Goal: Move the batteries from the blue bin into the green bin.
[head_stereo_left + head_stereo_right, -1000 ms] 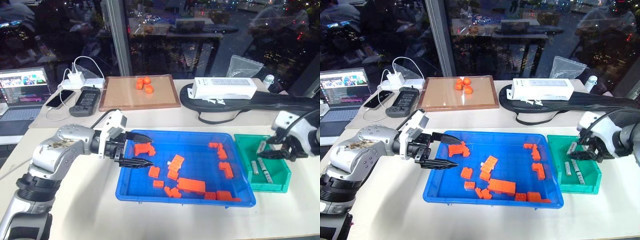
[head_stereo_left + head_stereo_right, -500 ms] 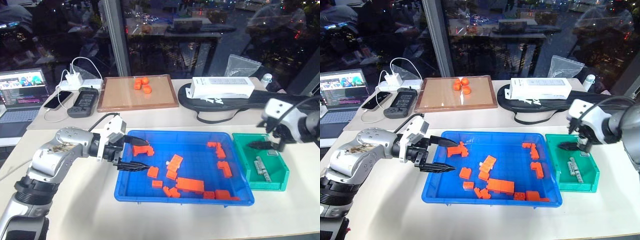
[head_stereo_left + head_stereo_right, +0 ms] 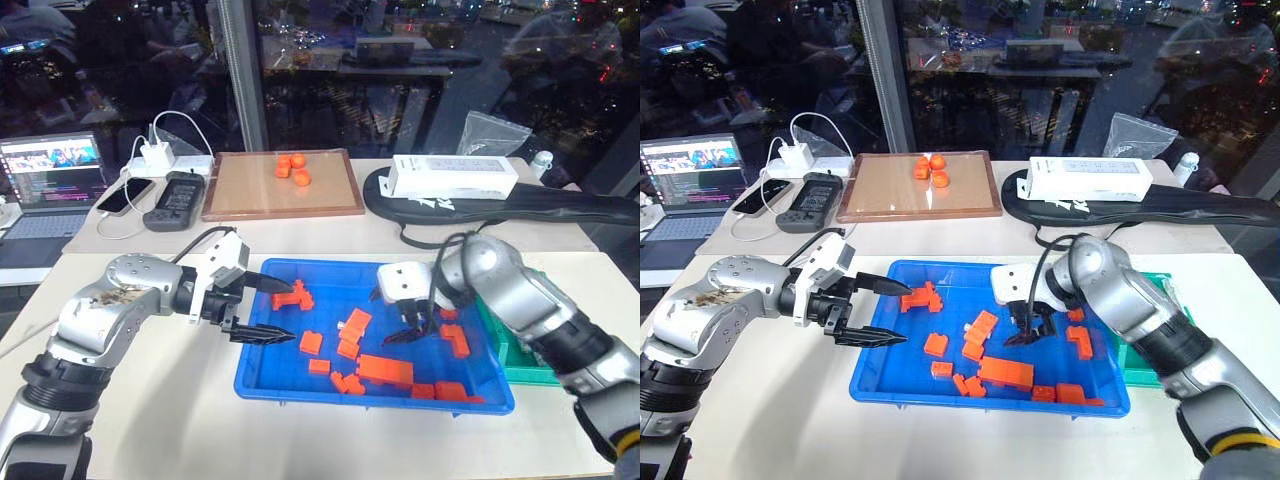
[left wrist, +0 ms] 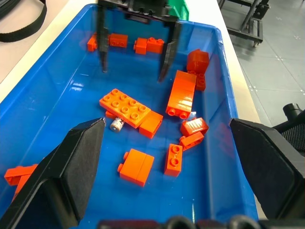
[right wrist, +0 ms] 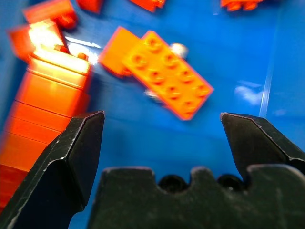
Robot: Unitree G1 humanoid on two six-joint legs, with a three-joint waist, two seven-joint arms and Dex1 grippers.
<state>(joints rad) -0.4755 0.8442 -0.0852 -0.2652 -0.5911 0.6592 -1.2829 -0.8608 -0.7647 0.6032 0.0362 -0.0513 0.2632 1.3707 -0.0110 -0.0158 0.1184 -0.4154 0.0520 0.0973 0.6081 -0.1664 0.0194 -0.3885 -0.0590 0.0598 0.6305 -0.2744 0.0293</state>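
From the head views, the right hand [image 3: 412, 328] hangs over the middle of the blue bin [image 3: 262, 380], fingers spread wide and empty, pointing down among the orange blocks [image 3: 384, 371]. The left hand [image 3: 268, 309] hovers at the bin's left rim, also spread and holding nothing. The green bin [image 3: 1172, 301] sits just beside the blue one on the right, mostly hidden behind the right forearm. In the left wrist view, one battery [image 4: 116, 124] peeks out from under a flat orange plate [image 4: 126, 107], its silver end cap facing the camera; its long axis seems to run back under the plate. The right wrist view shows that plate between the open fingers. To my eye, the right hand should come down straddling the exposed end, across the cylinder, not along it, nudging the plate aside if it blocks the closing.
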